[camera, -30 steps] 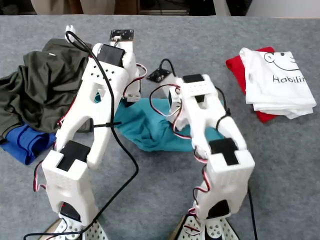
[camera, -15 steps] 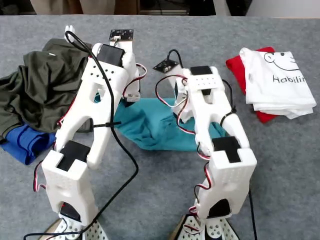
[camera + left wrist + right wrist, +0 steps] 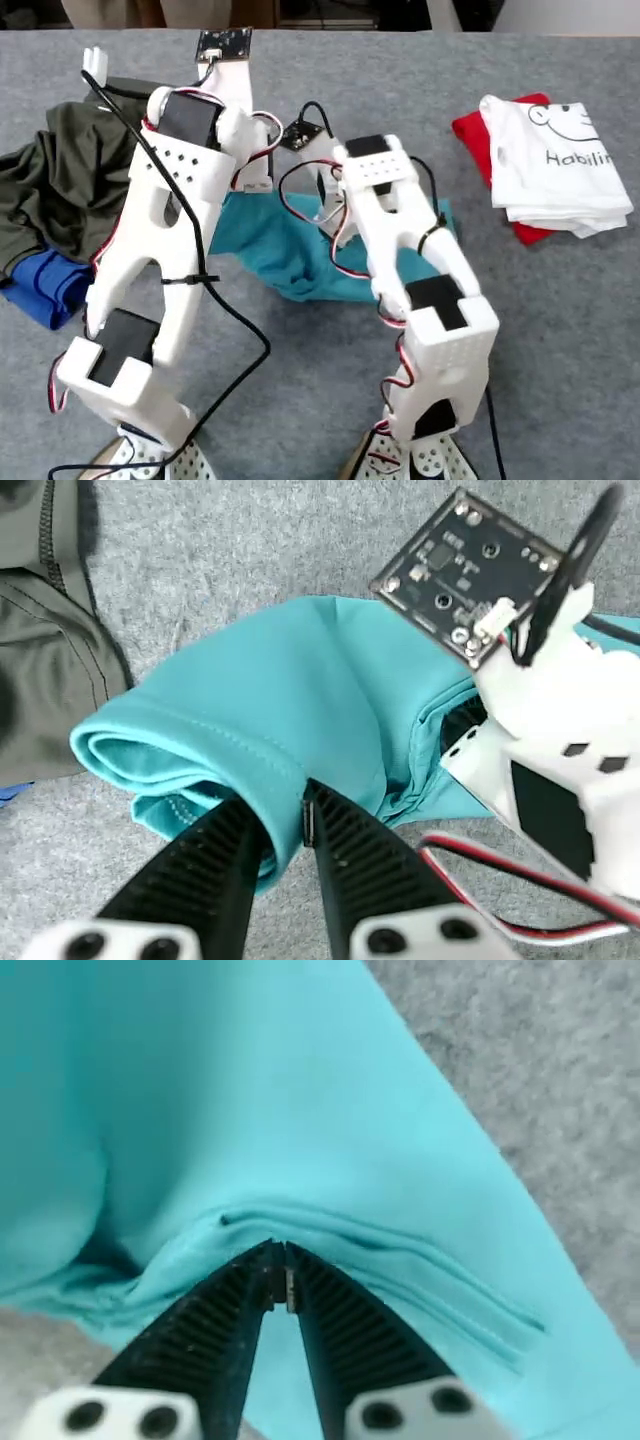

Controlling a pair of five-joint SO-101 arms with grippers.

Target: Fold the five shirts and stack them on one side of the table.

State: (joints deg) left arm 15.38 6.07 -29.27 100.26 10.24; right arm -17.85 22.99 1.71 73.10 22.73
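Both arms are found only slightly moved since the earlier frames, with the teal shirt still in place under them; left claw: clamped on a rolled hem at the shirt's end nearest the olive shirt; right claw: pinched together on a raised pleat near the shirt's middle; the long axis of the teal shirt is laid across the bench from left to right, so that one arm is set at one end, the other near the middle, and neither is clearly the nearer; the blue shirt is tucked just beside the olive heap at the left edge, leaving little room there; the white shirt is stacked folded on the red shirt at the right; bare bench is noted between that stack and the teal shirt, and on the near side, judged room enough for spreading.
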